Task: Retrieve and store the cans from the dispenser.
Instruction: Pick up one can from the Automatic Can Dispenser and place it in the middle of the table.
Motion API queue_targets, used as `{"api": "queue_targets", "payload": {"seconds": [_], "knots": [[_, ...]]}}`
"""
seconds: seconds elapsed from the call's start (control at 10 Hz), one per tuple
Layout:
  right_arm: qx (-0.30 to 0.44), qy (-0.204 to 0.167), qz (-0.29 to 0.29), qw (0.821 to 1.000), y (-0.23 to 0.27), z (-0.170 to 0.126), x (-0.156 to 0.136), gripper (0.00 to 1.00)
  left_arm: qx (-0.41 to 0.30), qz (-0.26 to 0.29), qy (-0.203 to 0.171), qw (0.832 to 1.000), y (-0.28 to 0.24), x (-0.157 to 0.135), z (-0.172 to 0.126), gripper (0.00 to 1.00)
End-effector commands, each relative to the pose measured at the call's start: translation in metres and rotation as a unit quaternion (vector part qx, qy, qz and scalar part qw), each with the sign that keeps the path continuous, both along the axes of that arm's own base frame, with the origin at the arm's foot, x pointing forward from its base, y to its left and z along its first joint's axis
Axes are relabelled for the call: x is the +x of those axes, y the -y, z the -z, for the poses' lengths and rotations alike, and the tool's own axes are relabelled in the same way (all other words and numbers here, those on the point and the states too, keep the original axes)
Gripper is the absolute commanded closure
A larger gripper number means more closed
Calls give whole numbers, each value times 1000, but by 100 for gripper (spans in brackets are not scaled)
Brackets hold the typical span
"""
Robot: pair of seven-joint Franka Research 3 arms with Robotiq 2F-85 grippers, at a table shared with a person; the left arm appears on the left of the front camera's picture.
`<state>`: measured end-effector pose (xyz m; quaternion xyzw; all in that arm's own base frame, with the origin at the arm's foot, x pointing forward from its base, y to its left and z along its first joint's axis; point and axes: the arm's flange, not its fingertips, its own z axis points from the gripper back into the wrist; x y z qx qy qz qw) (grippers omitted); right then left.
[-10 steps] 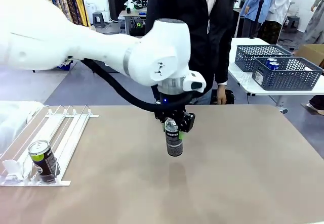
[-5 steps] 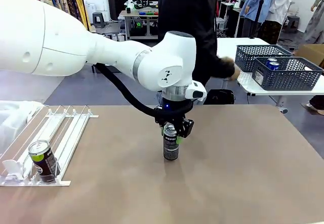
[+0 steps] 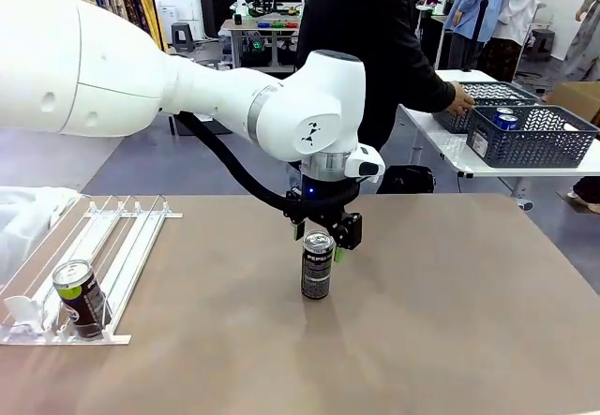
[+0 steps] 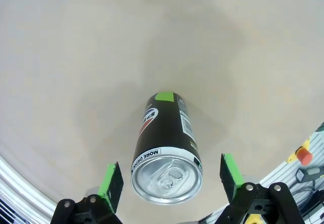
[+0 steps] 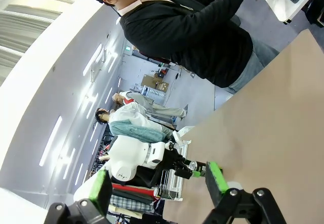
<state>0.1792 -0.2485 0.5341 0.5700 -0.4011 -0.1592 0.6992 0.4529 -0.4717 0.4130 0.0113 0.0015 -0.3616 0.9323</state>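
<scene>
Black dark can (image 3: 318, 267) stands upright on the tan surface (image 3: 469, 321), about mid-surface, silver top up. The left tool (image 3: 320, 246) hangs right over it, jaws spread, one finger on each side of the can's top. In the left wrist view the green pads (image 4: 111, 183) sit clear of the can (image 4: 167, 153), with a gap showing on both sides, so it is not pinched. The left tool (image 4: 170, 177) is centred over the lid and the pull tab is visible.

A second dark can (image 3: 80, 298) with a yellow-green band under its rim stands at the near end of the white dispenser (image 3: 122, 246), at the surface's left edge, well apart from the first can.

The right tool (image 5: 158, 183) has its jaws spread with nothing between the pads. It looks across the surface (image 5: 273, 133) toward the person (image 5: 192, 32).

The person (image 3: 375, 50), in a black jacket, stands at the far side and leans to the right. One hand (image 3: 459, 104) is at the rim of the rear grey-blue basket (image 3: 469, 96) on a white side table (image 3: 450, 148). The front basket (image 3: 539, 139) beside it holds blue cans (image 3: 504, 118); how many, cannot tell.
</scene>
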Motion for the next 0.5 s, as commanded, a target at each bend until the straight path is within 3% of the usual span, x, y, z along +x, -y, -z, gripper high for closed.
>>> {"api": "queue_targets", "payload": {"seconds": [0.0,0.2,0.4], "knots": [[-1,18,1,1000,0,-2,2,0,-17,-4,2,1000,-9,-2,-15,0],[-1,18,1,1000,0,-2,2,0,-56,-14,2,998,-31,-13,-57,0],[-1,18,1,1000,0,-2,2,0,-106,-36,-6,994,-97,-28,-117,0]]}}
